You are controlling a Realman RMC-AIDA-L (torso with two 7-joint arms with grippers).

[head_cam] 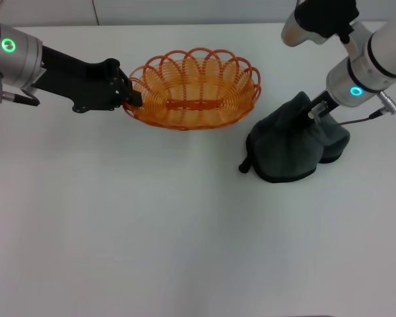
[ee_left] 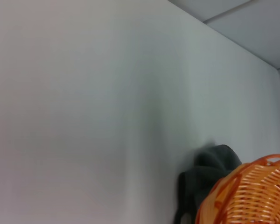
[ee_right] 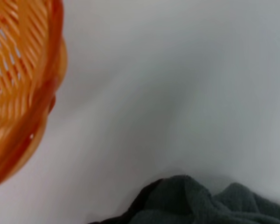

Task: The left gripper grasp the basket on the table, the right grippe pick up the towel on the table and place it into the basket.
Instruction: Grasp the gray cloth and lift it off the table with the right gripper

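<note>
While the white table (head_cam: 152, 231) spreads wide and plain under both my arms, the orange basket (head_cam: 195, 89) is held up above its far side, a little to my left of centre, with nothing inside its see-through wire walls. To its right, just beside it but not touching, the dark grey towel (head_cam: 287, 145) lies bunched on the table in a lumpy mound, one small corner trailing out toward the middle of the table. My left arm reaches in from the left edge, and my left gripper (head_cam: 133, 97) is clenched on the basket's left rim, the black fingers pinching the looped wire at that end. My right arm comes down from the far right corner, and my right gripper (head_cam: 317, 111) is pressed into the top of the towel; its tips are sunk among the folds, so I cannot tell whether they are spread or closed on the cloth. From my left wrist I see the basket (ee_left: 252, 196) close by at the frame's edge and the towel (ee_left: 205, 172) behind it on the table (ee_left: 84, 116). From my right wrist the basket's wall (ee_right: 23, 93) looms large, and a fold of the towel (ee_right: 196, 200) lies on the white tabletop (ee_right: 177, 84).
</note>
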